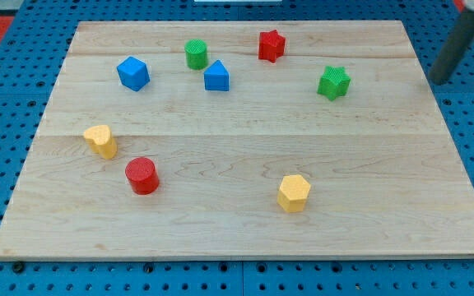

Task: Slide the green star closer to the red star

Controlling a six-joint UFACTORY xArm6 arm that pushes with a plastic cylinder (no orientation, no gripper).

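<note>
The green star [333,83] lies on the wooden board [245,230] at the view's upper right. The red star [271,45] lies near the board's top edge, up and to the left of the green star. The two are apart. My tip [439,81] is at the view's far right, just off the board's right edge, well to the right of the green star and about level with it. The rod slants up to the view's top right corner.
A green cylinder [196,54], a blue triangular block [216,76] and a blue cube [133,73] lie at the upper left. A yellow heart-like block [101,141] and a red cylinder [142,175] lie lower left. A yellow hexagon [294,193] lies lower middle.
</note>
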